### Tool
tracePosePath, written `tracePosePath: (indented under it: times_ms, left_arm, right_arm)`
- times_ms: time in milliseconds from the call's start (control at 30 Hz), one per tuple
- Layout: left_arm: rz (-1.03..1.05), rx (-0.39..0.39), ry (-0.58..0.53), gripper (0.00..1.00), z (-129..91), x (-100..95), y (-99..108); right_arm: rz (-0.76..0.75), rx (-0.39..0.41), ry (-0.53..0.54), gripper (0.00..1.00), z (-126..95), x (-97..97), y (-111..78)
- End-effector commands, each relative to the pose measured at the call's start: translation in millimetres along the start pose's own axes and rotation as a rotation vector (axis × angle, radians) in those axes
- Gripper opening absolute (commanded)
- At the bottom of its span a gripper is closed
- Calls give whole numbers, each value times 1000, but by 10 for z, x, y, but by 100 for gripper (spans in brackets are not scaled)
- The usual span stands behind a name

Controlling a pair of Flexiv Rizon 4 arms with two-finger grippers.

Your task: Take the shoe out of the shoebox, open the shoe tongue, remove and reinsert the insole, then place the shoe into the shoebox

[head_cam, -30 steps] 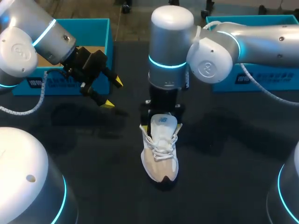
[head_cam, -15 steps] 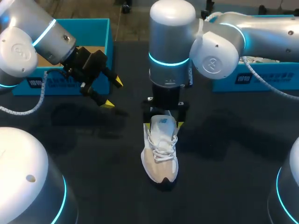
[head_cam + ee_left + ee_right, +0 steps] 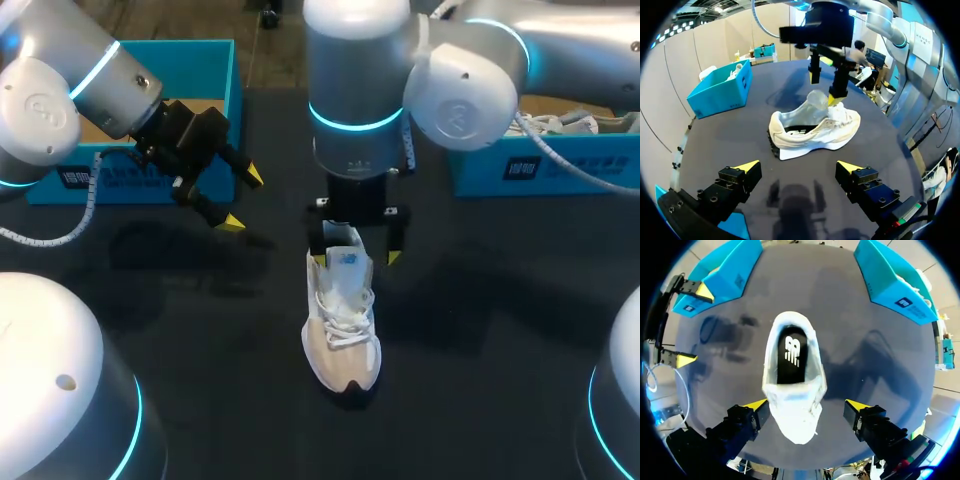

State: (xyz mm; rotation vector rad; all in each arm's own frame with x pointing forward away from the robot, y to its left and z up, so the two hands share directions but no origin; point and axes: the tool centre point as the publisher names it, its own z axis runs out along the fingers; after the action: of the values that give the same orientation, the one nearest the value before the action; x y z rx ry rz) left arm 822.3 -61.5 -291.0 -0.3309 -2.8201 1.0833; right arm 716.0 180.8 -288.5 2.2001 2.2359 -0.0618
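A white sneaker (image 3: 342,325) stands on the dark table, toe toward the near edge, its tongue (image 3: 346,262) raised. From above, its black insole (image 3: 790,357) shows inside the opening. My right gripper (image 3: 356,257) hangs open just above the shoe, one yellow tip on each side of the tongue, touching nothing. In the right wrist view the right gripper (image 3: 806,405) straddles the shoe (image 3: 794,390). My left gripper (image 3: 241,200) is open and empty, off to the shoe's left. In its own view the left gripper (image 3: 799,167) faces the side of the shoe (image 3: 812,131).
A teal shoebox (image 3: 190,60) stands at the far left behind my left arm. A second teal box (image 3: 540,165) at the far right holds another white shoe (image 3: 560,122). The near corners are taken up by the arm bases.
My right arm has risen and drawn back a little, so its fingertips now sit higher beside the tongue. The shoe and my left arm have stayed in place.
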Motion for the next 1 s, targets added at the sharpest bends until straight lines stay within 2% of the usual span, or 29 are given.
tracePosePath:
  times_ms: [33,400,500,533,567,600,667,800,867,1000]
  left_arm:
    - [0,-2,0,100,-3,8,0]
    - [0,-2,0,100,-3,8,0]
    - [0,-2,0,100,-3,8,0]
    - [0,-2,0,100,-3,8,0]
    - [0,-2,0,100,-3,8,0]
    - [0,-2,0,100,-3,8,0]
    - [0,-2,0,100,-3,8,0]
    - [0,-2,0,100,-3,8,0]
    - [0,-2,0,100,-3,8,0]
    - [0,-2,0,100,-3,8,0]
  right_arm:
    - [4,-16,-13,100,-119,35,-76]
    - [8,-18,-32,100,-290,120,-252]
    - [15,-15,-38,76,-314,128,-319]
    - [18,-16,-39,58,-321,132,-335]
    - [19,-17,-40,44,-326,141,-354]
    - [21,-17,-41,39,-324,145,-365]
    - [27,-16,-40,36,-315,163,-387]
    - [31,-16,-50,36,-234,179,-410]
    - [12,15,-78,32,-142,161,-420]
    - [17,17,-69,37,17,165,-375]
